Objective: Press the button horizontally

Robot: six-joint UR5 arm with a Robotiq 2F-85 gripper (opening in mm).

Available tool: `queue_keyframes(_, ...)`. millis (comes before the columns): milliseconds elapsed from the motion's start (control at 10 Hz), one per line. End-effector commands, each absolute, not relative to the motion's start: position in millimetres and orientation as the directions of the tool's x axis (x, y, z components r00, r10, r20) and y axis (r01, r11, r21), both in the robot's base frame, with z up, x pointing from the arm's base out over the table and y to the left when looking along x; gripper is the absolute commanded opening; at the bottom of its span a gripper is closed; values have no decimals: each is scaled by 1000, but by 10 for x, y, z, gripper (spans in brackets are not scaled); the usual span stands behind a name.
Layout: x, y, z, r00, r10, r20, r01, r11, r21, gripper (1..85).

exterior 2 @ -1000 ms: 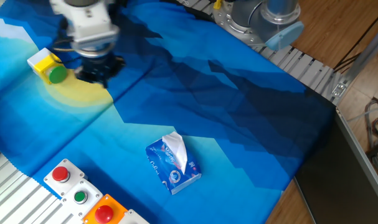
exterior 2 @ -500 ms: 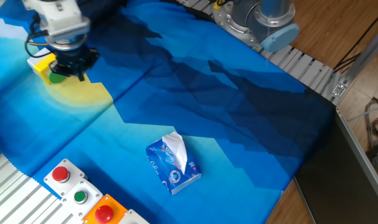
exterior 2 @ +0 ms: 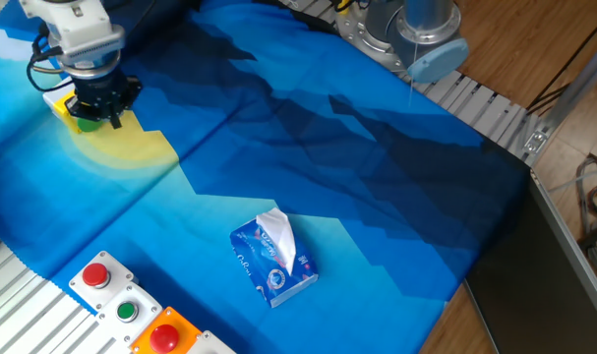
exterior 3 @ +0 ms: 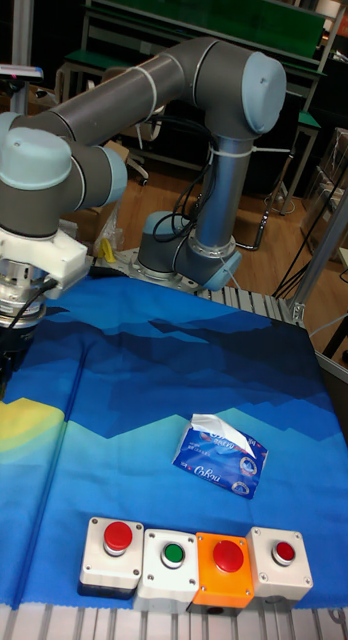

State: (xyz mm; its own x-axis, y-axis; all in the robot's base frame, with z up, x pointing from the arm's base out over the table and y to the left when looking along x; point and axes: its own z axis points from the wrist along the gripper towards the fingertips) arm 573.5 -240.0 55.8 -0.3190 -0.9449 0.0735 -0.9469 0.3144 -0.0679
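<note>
The button point(exterior 2: 85, 125) is a green round cap set sideways in a small yellow box point(exterior 2: 59, 103) at the far left of the blue cloth, on a yellow patch. My gripper point(exterior 2: 97, 113) hangs straight over it with its black tip against the box's right side, covering most of the green cap. The fingertips are hidden under the gripper body, so their gap does not show. In the tall view the arm spans the top, with its white wrist point(exterior 3: 24, 262) and gripper at the left edge; the button is out of that view.
A blue tissue pack point(exterior 2: 275, 261) lies mid-cloth. Along the front edge stand a red button in a white box point(exterior 2: 96, 275), a small green one in white point(exterior 2: 127, 312) and a red one in orange point(exterior 2: 163, 337). The arm's base point(exterior 2: 406, 29) sits at the back.
The gripper has moved left from beside the yellow box until it covers most of the green cap. The box has stayed about where it was.
</note>
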Motion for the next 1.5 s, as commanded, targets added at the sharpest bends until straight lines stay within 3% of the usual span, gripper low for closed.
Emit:
queue_keyframes(0,5720,-2559,558,-411,-905,108,-911,403,-87,10)
queue_keyframes(300,5650,-2807,603,-557,-809,186,-830,541,-134,10)
queue_keyframes(900,5789,-2605,581,-394,-908,141,-917,379,-121,10)
queue_keyframes(1200,5978,-2676,604,-253,-952,171,-959,224,-173,10)
queue_keyframes(1400,5960,-2571,569,-233,-962,143,-965,209,-161,10)
